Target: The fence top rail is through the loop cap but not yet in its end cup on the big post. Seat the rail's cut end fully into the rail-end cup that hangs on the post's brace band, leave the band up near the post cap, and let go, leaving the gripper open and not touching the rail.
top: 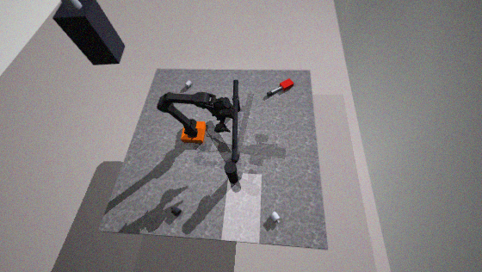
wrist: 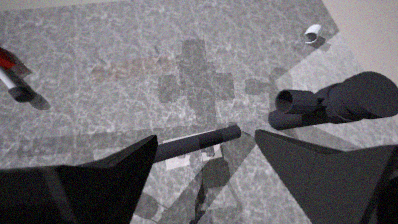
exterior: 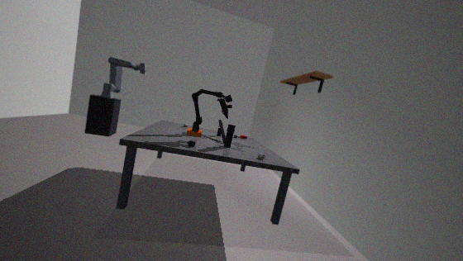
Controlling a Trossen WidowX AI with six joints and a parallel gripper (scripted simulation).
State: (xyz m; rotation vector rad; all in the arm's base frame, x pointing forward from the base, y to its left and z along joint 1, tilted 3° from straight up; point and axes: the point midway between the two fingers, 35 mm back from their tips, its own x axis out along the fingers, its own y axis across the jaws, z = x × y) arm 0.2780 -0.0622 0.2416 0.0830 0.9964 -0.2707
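Observation:
The dark rail shows its end short of the big black post, with a gap between them. Two short dark tubes stick out from the post's band near its cap; the upper one shows an open mouth, the lower one lies beside it. Which is the rail-end cup is hard to tell. My gripper is open and empty, pointing down. In the wrist view the rail's end shows beyond and between the fingertips, not held. The loop cap is not clear in any view.
A red-handled tool lies on the far side of the table. White fittings and a small black piece lie near the edges. The arm's orange base stands beside the rail.

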